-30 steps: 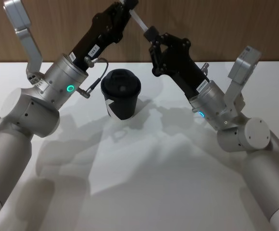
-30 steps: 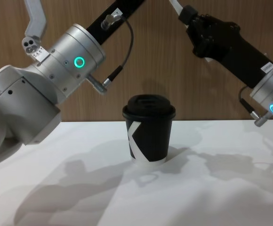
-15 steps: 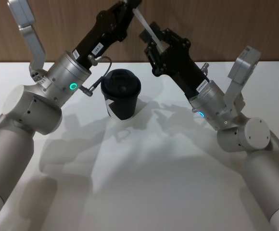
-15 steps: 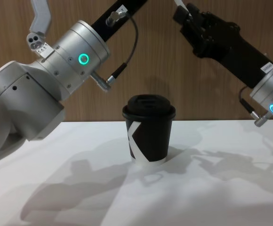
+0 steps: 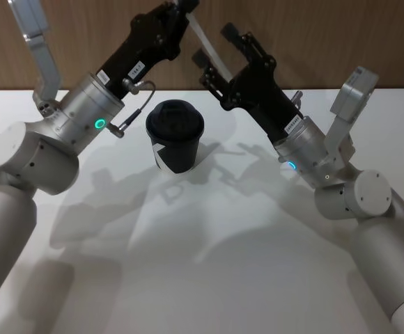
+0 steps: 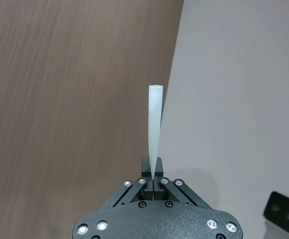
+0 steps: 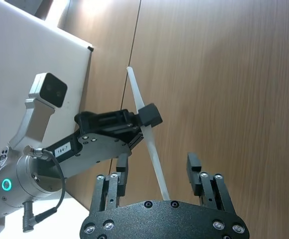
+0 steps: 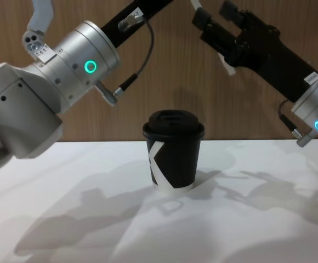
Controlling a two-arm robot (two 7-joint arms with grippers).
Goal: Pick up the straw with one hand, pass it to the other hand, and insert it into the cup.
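Where the cup (image 5: 175, 136) stands: on the worktop (image 5: 202, 264) toward its far edge, lid on, below both grippers.
Right gripper (image 7: 157, 160): raised above and right of the cup, fingers spread wide, nothing gripped.
Straw (image 7: 153, 149): aloft, slanting down between those fingers toward the palm; touching neither, I'd say.
Left gripper (image 6: 153, 167): farthest back, pinched tight on the straw's upper part.

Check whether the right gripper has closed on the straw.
No, the right gripper is open, fingers apart either side of the straw.
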